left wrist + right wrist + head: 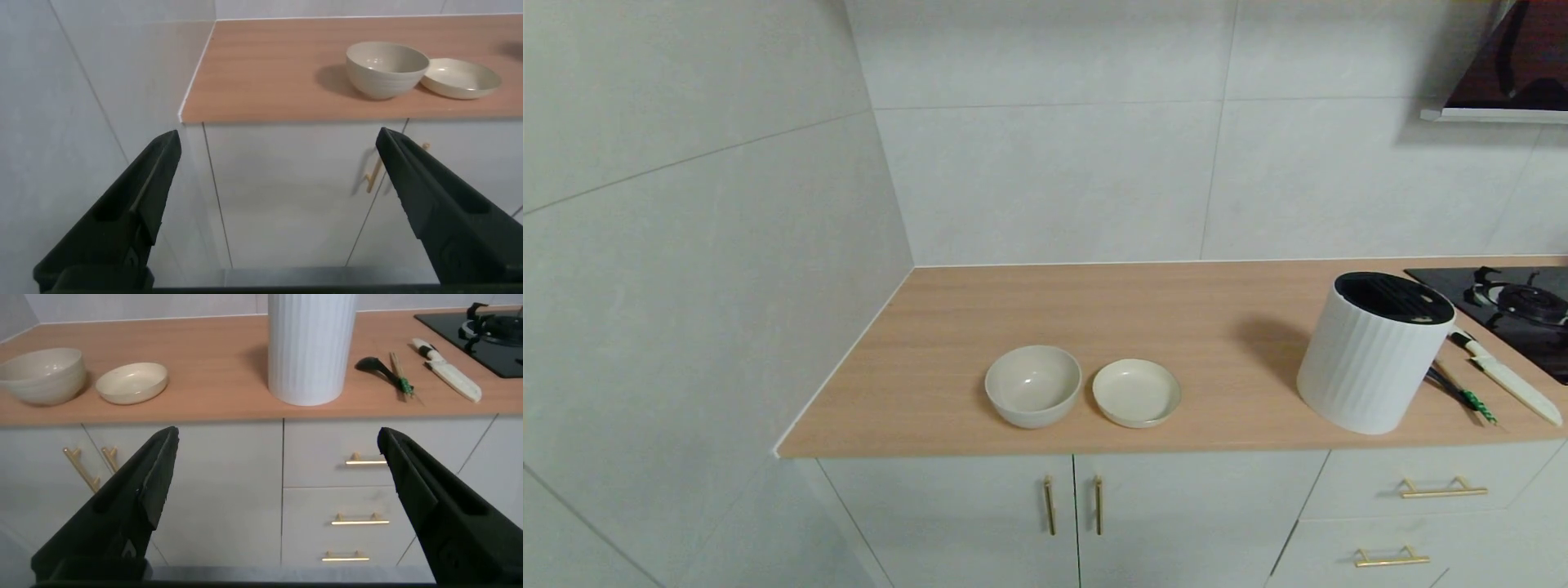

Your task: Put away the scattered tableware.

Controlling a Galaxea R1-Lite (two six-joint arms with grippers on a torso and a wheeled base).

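1. The left gripper (276, 140) is seen with its two dark fingers spread wide apart and nothing held between them. It is pointed at the white cabinet doors (286, 196) beneath the wooden countertop (1111, 310).
2. The right gripper (278, 434) is likewise fully parted and empty. It is faced towards the cabinet front where the drawers (368, 490) with gold handles are set.
3. A deep cream bowl (1033, 385) is placed upright near the front edge of the countertop, towards the robot's left. A shallow cream dish (1136, 392) is set just beside it on the right; the rims do not touch.
4. Both pieces are well apart from the left gripper, resting on the countertop beyond and higher than its fingertips. The bowl is the nearer of the two to it.
5. Both pieces are also well apart from the right gripper, off to its left side. The dish is the nearer one to it.
6. A white ribbed utensil holder (1372, 353) with a black slotted top is stood farther right on the countertop, almost straight ahead of the right gripper.
7. To the right of the holder, a black spoon (372, 365), a pair of chopsticks (1470, 398) with green ends and a white-bladed knife (1507, 377) are laid flat. A black gas hob (1519, 314) lies behind them.
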